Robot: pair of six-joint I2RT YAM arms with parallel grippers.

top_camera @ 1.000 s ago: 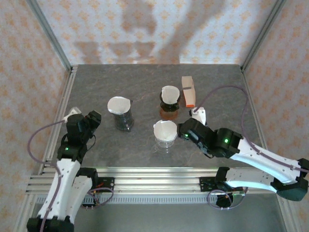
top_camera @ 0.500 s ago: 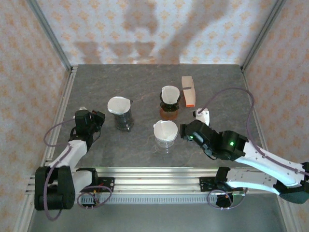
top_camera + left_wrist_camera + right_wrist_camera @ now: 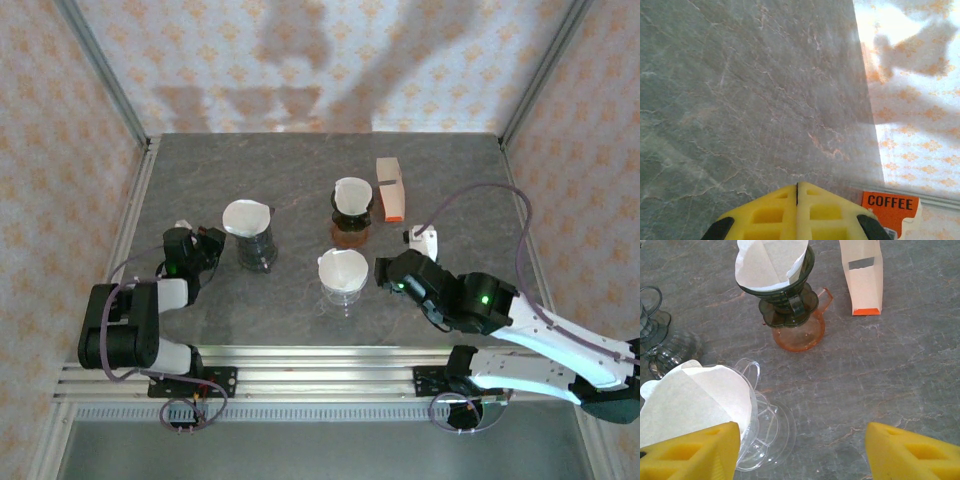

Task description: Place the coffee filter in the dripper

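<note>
Over on the left, the left arm sits folded low and tight by its base, elbow doubled back. The left end effector (image 3: 205, 243) is close above the counter (image 3: 300, 165), its yellow fingers (image 3: 770, 215) pressed together with nothing between them. Past those fingers, the wrist view catches an orange panel reading "COFFEE" on the box (image 3: 889, 207).

Just right of that end effector stands a dark dripper (image 3: 252, 245) with a white paper cone in it.

Toward the middle is the clear dripper (image 3: 342, 288), and the coffee filter (image 3: 340, 266) sits inside it, opened into a cone with its edge above the rim. Behind it, a second dark dripper (image 3: 352, 200), also lined with paper, rests on an orange glass server (image 3: 350, 236). The box lies just beside that, apart from it.

The right arm reaches in high from the near right corner, slanting toward the centre. The right end effector (image 3: 383, 270) is just right of the clear dripper, its fingers (image 3: 912, 452) spread wide and empty. One finger is very near the filter; I cannot tell whether it touches.
</note>
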